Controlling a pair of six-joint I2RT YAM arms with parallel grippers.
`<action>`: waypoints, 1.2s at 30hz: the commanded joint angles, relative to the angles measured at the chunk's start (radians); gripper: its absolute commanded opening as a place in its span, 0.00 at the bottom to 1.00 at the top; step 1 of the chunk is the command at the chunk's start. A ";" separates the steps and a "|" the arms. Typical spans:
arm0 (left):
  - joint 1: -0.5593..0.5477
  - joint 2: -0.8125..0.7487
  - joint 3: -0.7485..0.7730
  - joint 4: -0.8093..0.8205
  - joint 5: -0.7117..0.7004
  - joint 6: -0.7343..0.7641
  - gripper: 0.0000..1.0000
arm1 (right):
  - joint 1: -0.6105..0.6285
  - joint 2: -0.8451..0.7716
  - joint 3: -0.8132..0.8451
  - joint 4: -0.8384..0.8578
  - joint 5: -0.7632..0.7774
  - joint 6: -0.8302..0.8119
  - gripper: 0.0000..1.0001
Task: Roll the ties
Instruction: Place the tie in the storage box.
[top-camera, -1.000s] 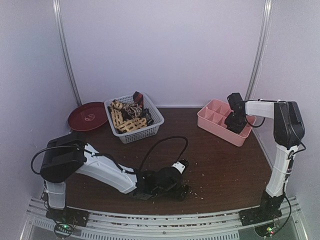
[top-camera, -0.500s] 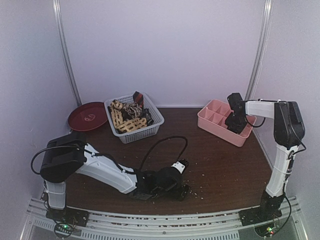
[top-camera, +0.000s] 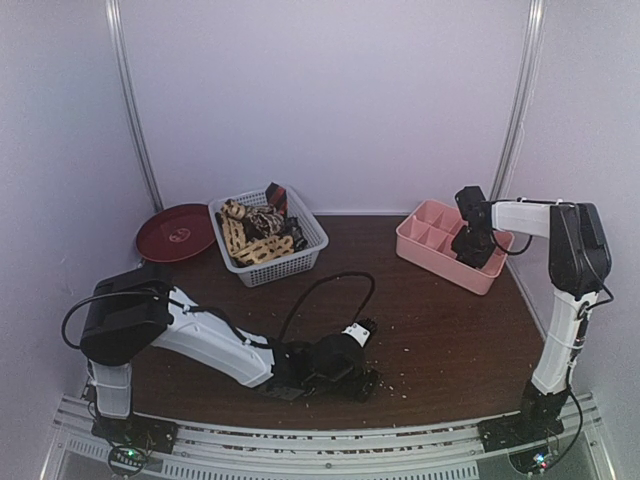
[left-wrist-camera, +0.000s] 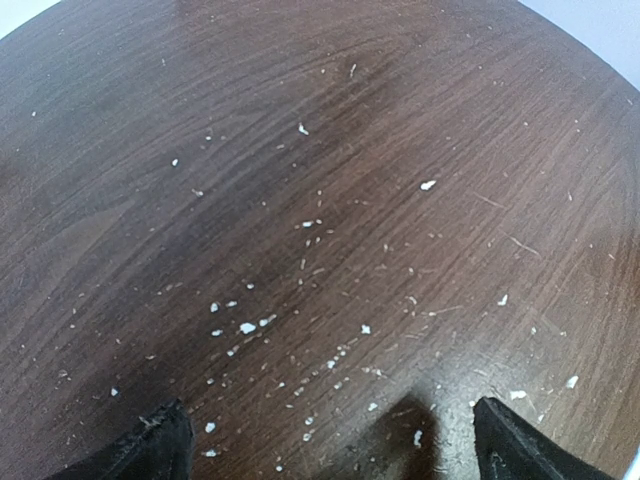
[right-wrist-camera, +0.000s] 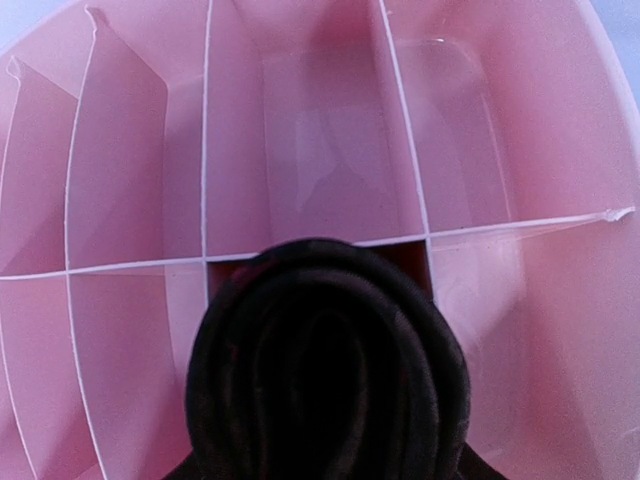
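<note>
Brown surface (top-camera: 440, 330); at right rear, pink tray (top-camera: 435, 258); at left rear, basket (top-camera: 290, 262) heaped with ties (top-camera: 255, 232). Low over crumbs (left-wrist-camera: 247, 327), left end effector (left-wrist-camera: 330, 445) spread wide. Above the tray, right end effector (top-camera: 470, 245), apparently clamped on a dark rolled tie (right-wrist-camera: 325, 370).

right pincer (top-camera: 470, 248): you cannot see its fingers in the wrist view; the rolled tie (right-wrist-camera: 325, 370) it grips covers them.
rolled tie: the bottom edge cuts off its lower part.
pink tray (right-wrist-camera: 120, 180): the roll hides the compartment beneath it from you.
left pincer (left-wrist-camera: 330, 455): you see only two dark fingertips (left-wrist-camera: 150, 450), clipped at the bottom edge.
basket ties (top-camera: 258, 235): too tangled and small for you to count.
</note>
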 joint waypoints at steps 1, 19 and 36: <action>-0.006 -0.011 0.019 0.018 -0.016 -0.008 0.98 | -0.007 -0.025 -0.027 -0.085 0.043 -0.009 0.53; -0.006 -0.016 0.016 0.014 -0.027 -0.008 0.98 | -0.005 -0.037 -0.031 -0.102 0.061 -0.014 0.54; -0.006 -0.019 0.013 0.015 -0.025 -0.007 0.98 | -0.001 -0.002 -0.082 -0.068 0.051 -0.032 0.48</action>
